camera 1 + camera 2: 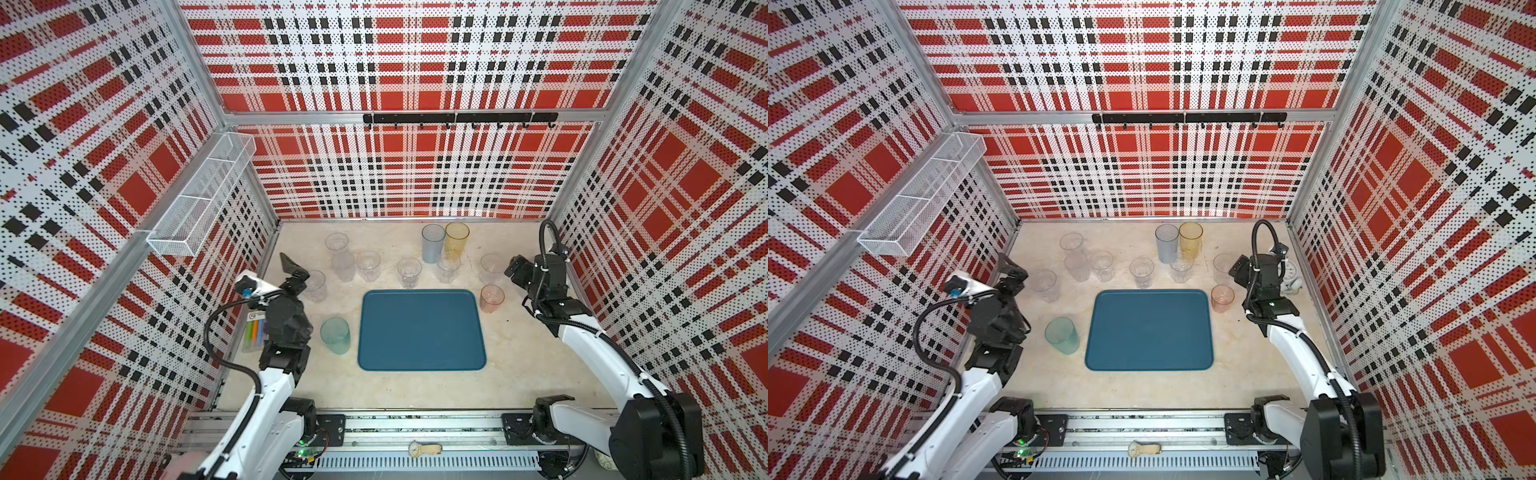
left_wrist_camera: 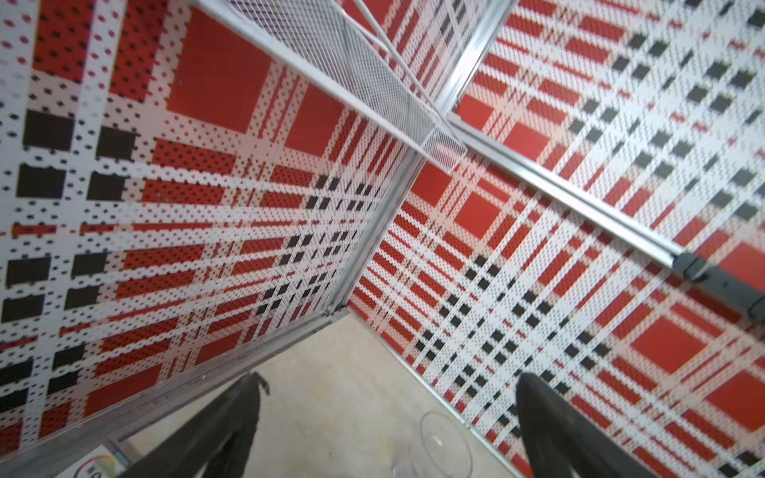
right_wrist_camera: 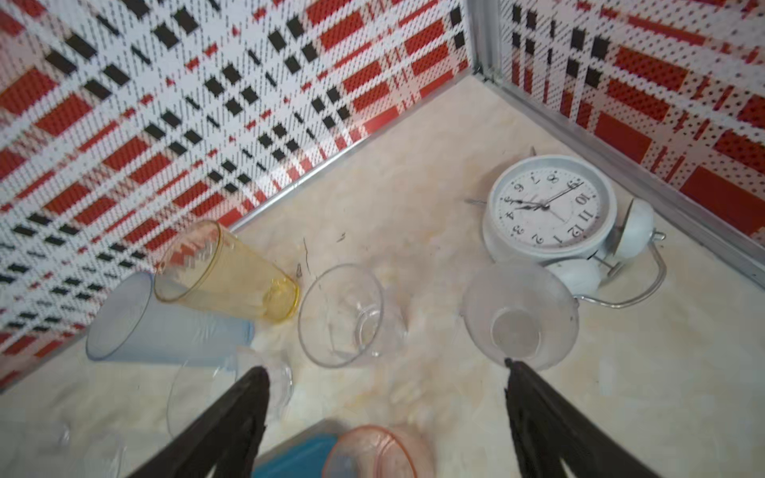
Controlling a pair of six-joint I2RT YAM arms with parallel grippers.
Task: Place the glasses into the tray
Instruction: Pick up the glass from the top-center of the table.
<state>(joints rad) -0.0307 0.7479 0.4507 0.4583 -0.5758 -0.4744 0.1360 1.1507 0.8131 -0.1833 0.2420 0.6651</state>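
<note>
The teal-blue tray (image 1: 419, 328) (image 1: 1148, 328) lies flat mid-table with nothing in it. Several clear glasses (image 1: 409, 272) stand in a row behind it, with a tall grey-blue glass (image 1: 432, 243) and a tall amber glass (image 1: 456, 241) at the back. A pink glass (image 1: 491, 298) (image 3: 372, 453) stands off the tray's far right corner, a teal glass (image 1: 336, 334) beside its left edge. My right gripper (image 1: 514, 270) (image 3: 385, 368) hovers open high above the table, to the right of the pink glass, holding nothing. My left gripper (image 1: 296, 272) (image 2: 389, 378) is open near a clear glass (image 2: 445, 447) at the left wall.
A white alarm clock (image 3: 546, 207) (image 1: 1287, 274) lies by the right wall, close behind my right gripper. A white wire basket (image 1: 203, 195) hangs on the left wall, a black hook rail (image 1: 457, 118) on the back wall. A pack of markers (image 1: 254, 332) lies under my left arm.
</note>
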